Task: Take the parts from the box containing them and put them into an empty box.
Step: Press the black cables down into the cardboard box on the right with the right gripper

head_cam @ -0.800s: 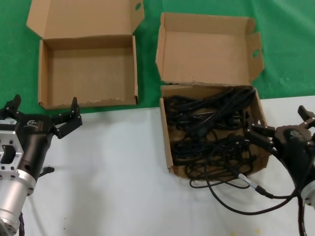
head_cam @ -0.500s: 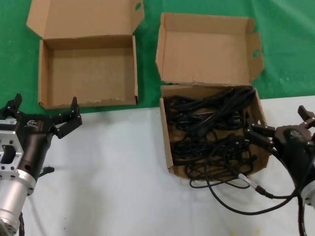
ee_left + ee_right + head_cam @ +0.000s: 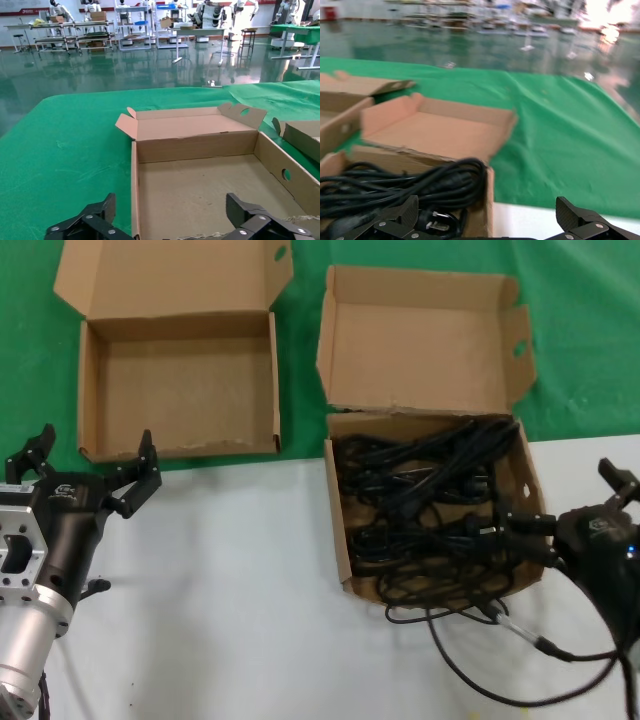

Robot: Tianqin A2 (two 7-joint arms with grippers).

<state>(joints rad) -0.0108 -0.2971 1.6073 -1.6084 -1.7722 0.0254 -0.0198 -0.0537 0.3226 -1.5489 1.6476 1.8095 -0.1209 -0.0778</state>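
Two cardboard cartons: one wide, shallow, empty box (image 3: 176, 390) just beyond the left hand (image 3: 90, 468); one squarish deeper box (image 3: 432, 502) beside the right hand (image 3: 575, 498), one finger at its side wall. Two hands, both with fingers spread. One tangled heap of black power cords (image 3: 425, 510); separate bundles impossible to count.

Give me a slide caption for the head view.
Open right gripper beside carton of black cords; empty carton waits.
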